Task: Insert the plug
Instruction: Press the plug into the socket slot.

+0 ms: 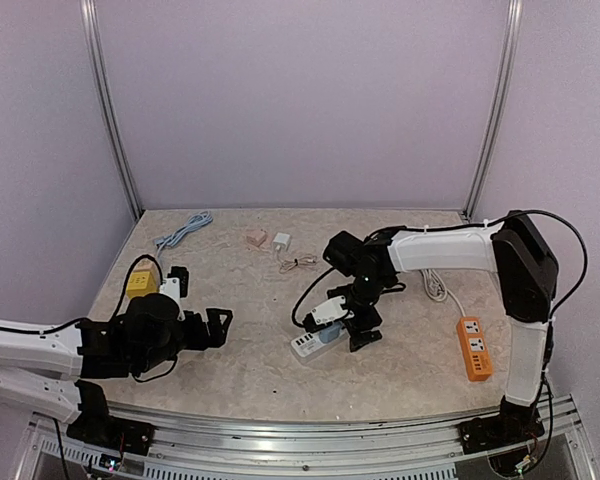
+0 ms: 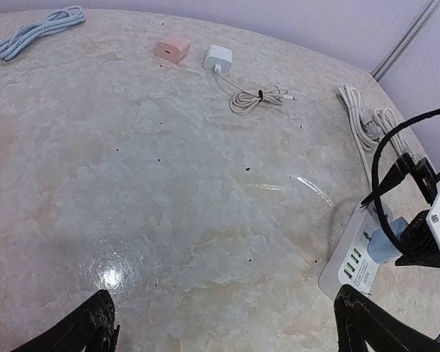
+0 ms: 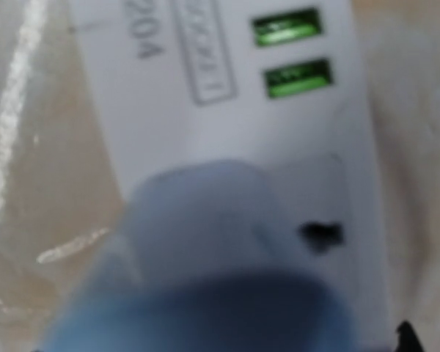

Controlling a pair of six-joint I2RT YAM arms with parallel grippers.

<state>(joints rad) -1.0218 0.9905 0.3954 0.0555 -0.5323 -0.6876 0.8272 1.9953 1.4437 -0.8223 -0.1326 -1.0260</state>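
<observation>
Overhead, the right gripper is open by a pale blue plug at the white power strip; lower left, the left gripper gapes wide.

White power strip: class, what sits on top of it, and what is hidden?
On the white power strip, a light blue plug partly covers a socket, near green USB ports. Its pins, and whether they are seated, are hidden.

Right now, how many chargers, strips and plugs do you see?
Chargers: 2, pink charger, white charger
Strips: 2, white strip, orange strip
Plugs: 1, blue plug
Total: 5
Not counted: yellow box, kind unclear.
</observation>
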